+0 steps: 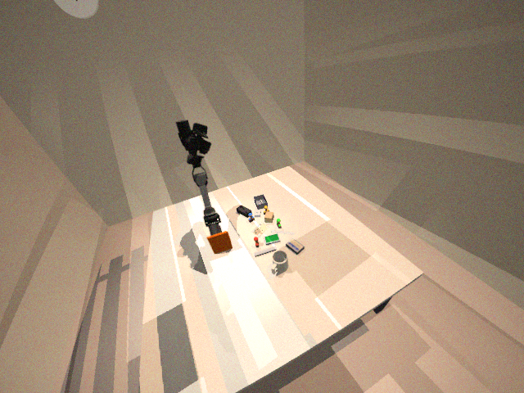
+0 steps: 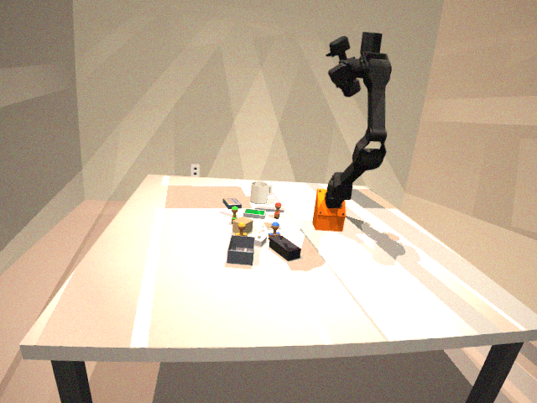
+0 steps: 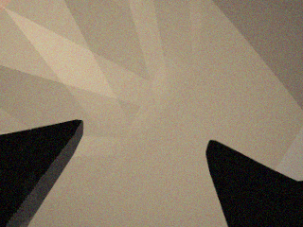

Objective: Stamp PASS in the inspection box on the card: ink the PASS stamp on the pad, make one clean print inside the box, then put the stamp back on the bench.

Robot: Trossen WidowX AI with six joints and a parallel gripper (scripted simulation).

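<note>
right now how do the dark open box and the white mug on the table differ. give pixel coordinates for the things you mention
The dark box (image 1: 260,201) (image 2: 240,256) is low and square-cornered; the mug (image 1: 279,262) (image 2: 259,193) is taller and round. The box has no handle, while the mug has one on its side. Both are open-topped.

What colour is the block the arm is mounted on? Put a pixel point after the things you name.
The mounting block (image 1: 219,242) (image 2: 329,221) is orange, seen best in the exterior view.

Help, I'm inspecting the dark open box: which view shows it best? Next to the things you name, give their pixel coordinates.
The exterior view: the dark open box (image 1: 262,206) (image 2: 240,258) looks largest, walls and inside visible. The top view shows it smaller; the wrist view, not at all.
</note>
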